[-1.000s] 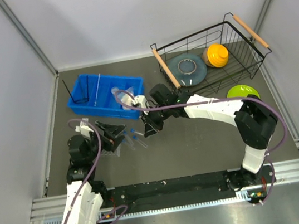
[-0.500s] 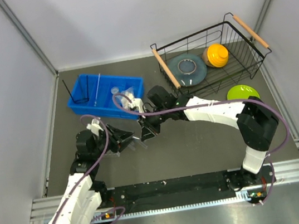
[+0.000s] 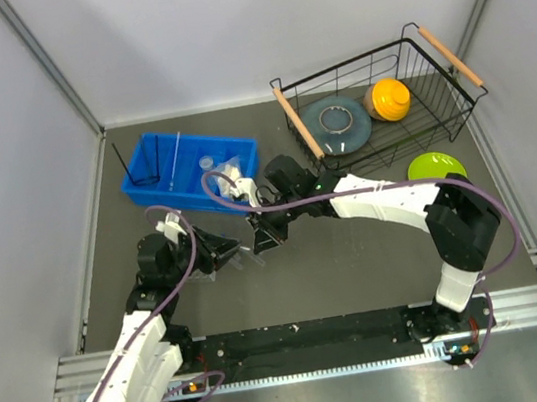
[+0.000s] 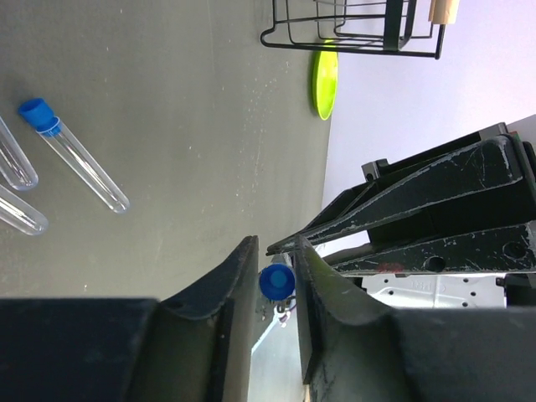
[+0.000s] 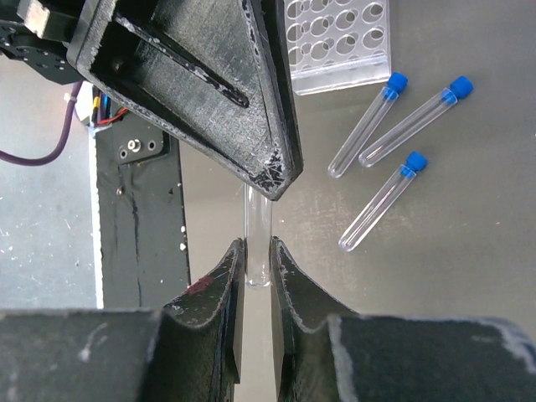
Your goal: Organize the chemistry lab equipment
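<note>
A clear blue-capped test tube (image 5: 256,224) hangs level above the table between both arms. My right gripper (image 5: 255,255) is shut on its rounded glass end. My left gripper (image 4: 276,268) has its jaws closed in on the blue cap (image 4: 276,282). In the top view the two grippers meet tip to tip, left gripper (image 3: 240,254) against right gripper (image 3: 259,242). Three more capped tubes (image 5: 381,201) lie loose on the table beside the clear tube rack (image 5: 335,38). The black ring stand (image 3: 126,162), glass rod (image 3: 173,155), small cup (image 3: 206,163) and white packet (image 3: 230,172) lie in the blue bin (image 3: 151,190).
A black wire basket (image 3: 455,97) at the back right holds a grey dish (image 3: 336,122) and an orange dish (image 3: 390,99). A green dish (image 3: 435,166) lies in front of it. Grey walls close in the table on three sides.
My left gripper has swung right to the tube held by the right gripper and its jaws have closed from wide open onto the cap. The right gripper shifted slightly left, grip unchanged.
</note>
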